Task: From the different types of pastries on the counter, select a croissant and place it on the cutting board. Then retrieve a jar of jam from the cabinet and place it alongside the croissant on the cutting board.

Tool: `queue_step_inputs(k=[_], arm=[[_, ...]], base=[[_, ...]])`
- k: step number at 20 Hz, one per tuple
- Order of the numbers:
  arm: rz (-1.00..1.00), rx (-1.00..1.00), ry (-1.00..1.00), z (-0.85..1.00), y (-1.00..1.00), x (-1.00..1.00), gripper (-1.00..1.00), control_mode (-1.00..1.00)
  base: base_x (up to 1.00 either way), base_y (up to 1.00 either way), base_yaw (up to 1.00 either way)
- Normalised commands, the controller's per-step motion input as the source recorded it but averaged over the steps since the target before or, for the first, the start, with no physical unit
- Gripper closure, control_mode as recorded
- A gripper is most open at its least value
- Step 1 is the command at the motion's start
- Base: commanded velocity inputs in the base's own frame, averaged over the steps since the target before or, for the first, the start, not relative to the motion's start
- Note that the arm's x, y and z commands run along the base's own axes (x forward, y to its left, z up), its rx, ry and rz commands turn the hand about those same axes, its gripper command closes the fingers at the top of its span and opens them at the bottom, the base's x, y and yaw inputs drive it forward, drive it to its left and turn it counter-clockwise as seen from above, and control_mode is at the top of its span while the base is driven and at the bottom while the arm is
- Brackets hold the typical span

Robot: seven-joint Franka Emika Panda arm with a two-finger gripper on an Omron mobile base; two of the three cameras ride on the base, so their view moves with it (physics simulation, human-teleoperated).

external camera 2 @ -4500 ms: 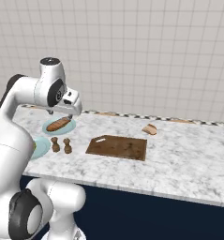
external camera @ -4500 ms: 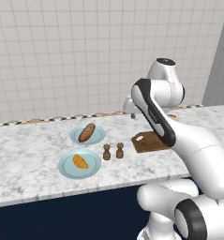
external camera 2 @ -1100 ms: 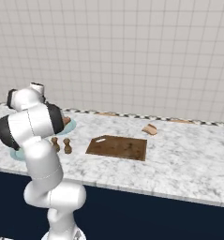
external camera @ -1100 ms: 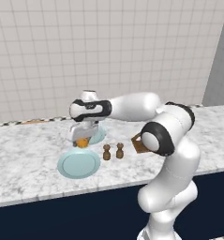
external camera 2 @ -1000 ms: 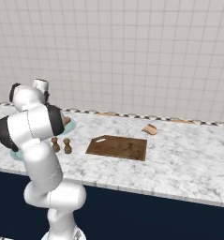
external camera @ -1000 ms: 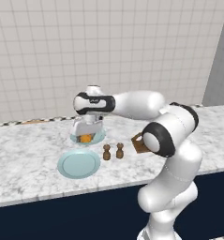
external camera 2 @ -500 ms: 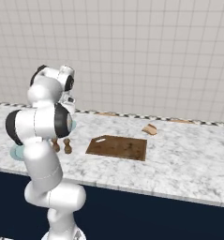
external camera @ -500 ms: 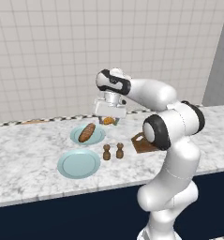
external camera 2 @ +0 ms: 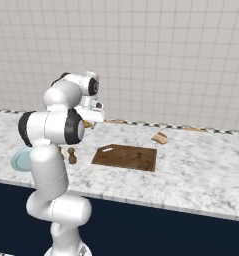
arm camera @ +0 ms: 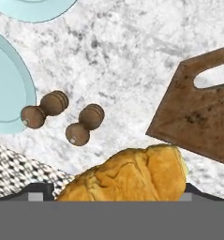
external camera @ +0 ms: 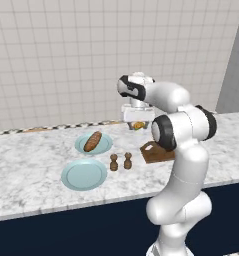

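Croissant (arm camera: 132,176) gripped in the jaws, lifted over marble surface (external camera: 36,160), cutting board (arm camera: 202,112) just ahead, two shakers (arm camera: 85,123) beside, tiled wall (external camera: 66,55) behind.

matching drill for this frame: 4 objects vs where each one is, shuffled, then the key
1. croissant
2. brown loaf
3. cutting board
4. pale bun

A. bare, on the counter
B. on the far blue plate
C. in the gripper, above the counter
D. on the counter near the wall

Pairs: 1-C, 2-B, 3-A, 4-D
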Motion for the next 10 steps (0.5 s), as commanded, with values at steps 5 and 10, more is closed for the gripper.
queue_step_inputs(k=[5, 10], arm=[[0.03, 0.0, -0.2, -1.0, -1.0, -0.55, 1.0, -1.0], [0.03, 0.0, -0.33, -0.49, -0.85, -0.08, 1.0, -1.0]], base=[[0.0, 0.0, 0.0], [0.0, 0.0, 0.0]])
